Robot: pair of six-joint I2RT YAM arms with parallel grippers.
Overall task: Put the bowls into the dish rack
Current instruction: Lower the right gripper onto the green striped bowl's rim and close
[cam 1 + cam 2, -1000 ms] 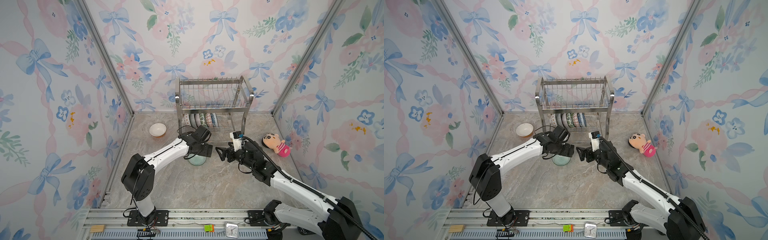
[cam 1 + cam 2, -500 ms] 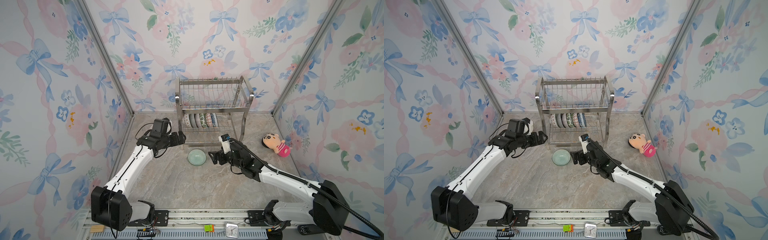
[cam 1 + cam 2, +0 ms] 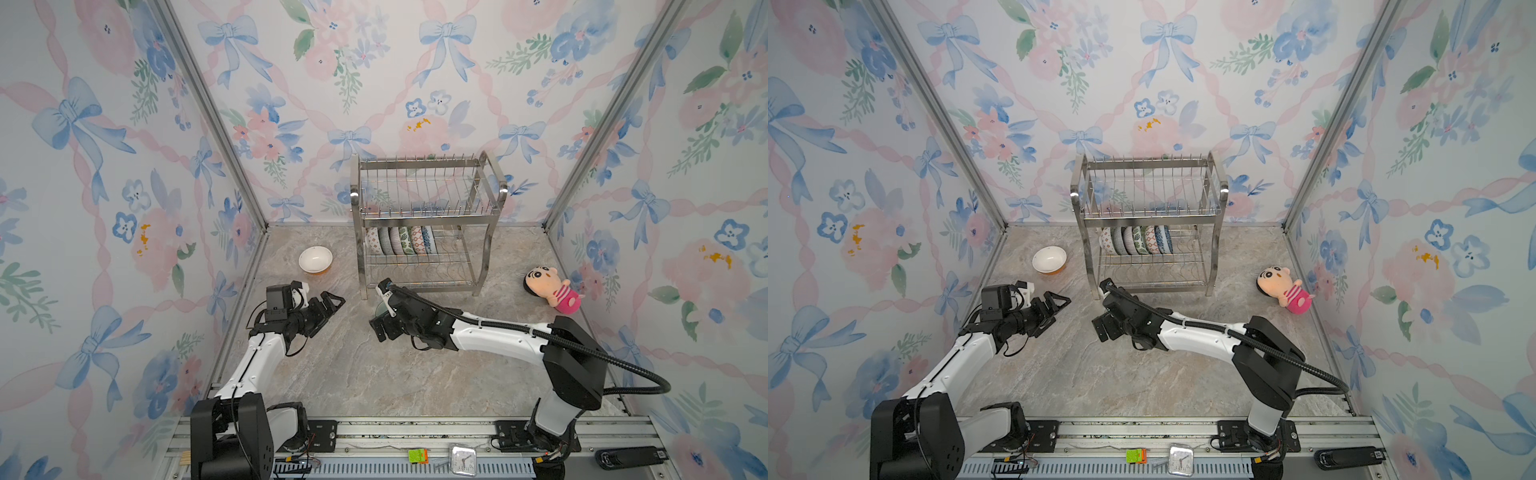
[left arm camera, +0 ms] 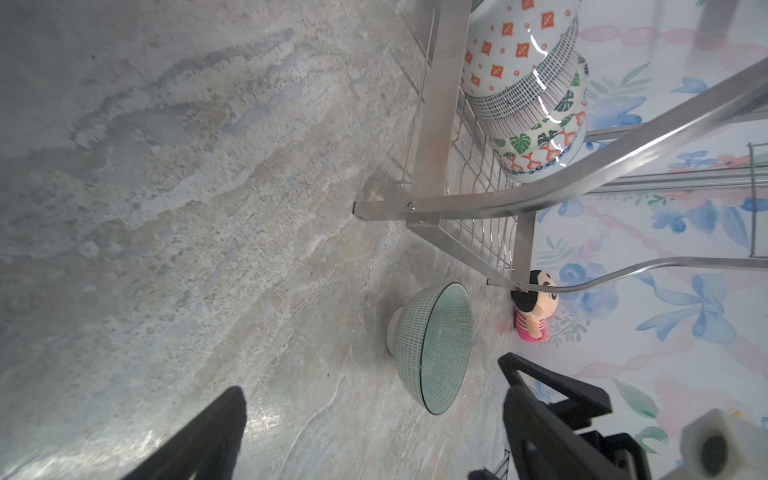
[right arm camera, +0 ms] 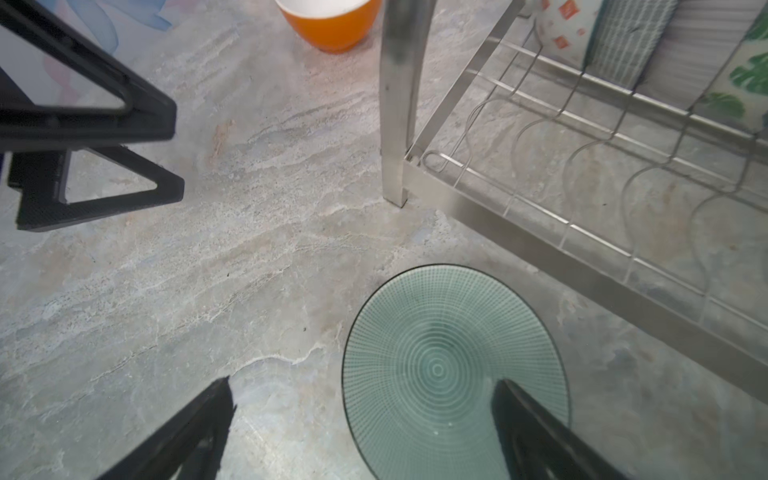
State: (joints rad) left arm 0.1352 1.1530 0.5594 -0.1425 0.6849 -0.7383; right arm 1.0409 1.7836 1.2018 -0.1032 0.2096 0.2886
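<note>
The steel dish rack [image 3: 424, 208] [image 3: 1150, 203] stands at the back, with several patterned bowls [image 3: 399, 240] [image 4: 536, 95] on edge in its lower tier. An orange-and-white bowl [image 3: 315, 259] [image 5: 330, 20] sits upright on the table left of the rack. A pale green bowl [image 5: 440, 357] [image 4: 436, 345] rests upright by the rack's front left leg, mostly hidden in both top views. My right gripper [image 3: 379, 328] [image 5: 362, 383] hangs open over it, one finger above its inside and one outside the rim. My left gripper [image 3: 332, 301] [image 4: 372, 376] is open and empty, left of the green bowl.
A pink plush doll [image 3: 550, 289] [image 4: 534, 307] lies right of the rack. The rack's front left leg [image 5: 399, 104] stands close to the green bowl. Wallpapered walls close in three sides. A small clock [image 3: 462, 459] sits on the front rail.
My left gripper has left the green bowl, swung toward the rack's left side, then drawn back to the front left. The right gripper has moved left to above the green bowl.
</note>
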